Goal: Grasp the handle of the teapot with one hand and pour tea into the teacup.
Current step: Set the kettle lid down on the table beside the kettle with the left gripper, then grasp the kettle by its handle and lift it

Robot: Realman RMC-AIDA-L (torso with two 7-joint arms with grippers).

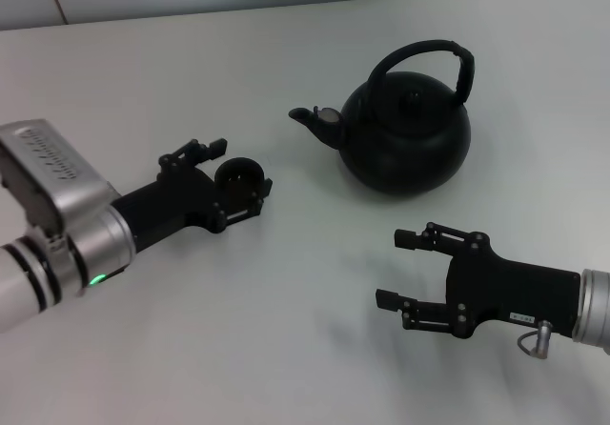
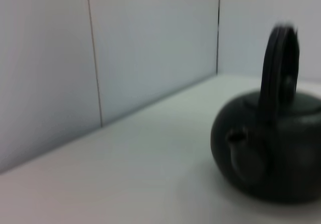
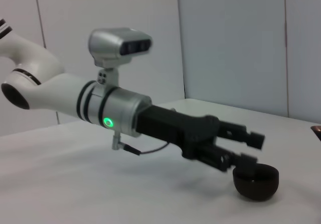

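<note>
Firstly, we are listing the white table (image 1: 286, 349), which is carrying everything in sight and is meeting a pale panelled wall (image 2: 150, 48) at its far edge. Next in size, we are recording the teapot (image 1: 405, 139), a round glossy black pot that is standing upright toward the far right of the table, with its short spout (image 1: 315, 120) pointing to the robot's left and a small knobbed lid on top. Over that lid the handle (image 1: 434, 58) is arching as a tall black hoop, thicker and ribbed on its right side, and nothing is touching it. We are then noting the left gripper (image 1: 233, 172), which is lying low over the table on the left, its two black fingers spread apart with the teacup between them; from the head view we cannot tell whether the fingers are touching the cup. The right gripper (image 1: 400, 273) is hovering near the front right of the table, well apart from the teapot, with its fingers likewise spread wide and holding nothing. Last and smallest, we are entering the teacup (image 1: 238, 172), a dark handleless bowl that is upright between the fingers of the left gripper, left of the spout and apart from it.
</note>
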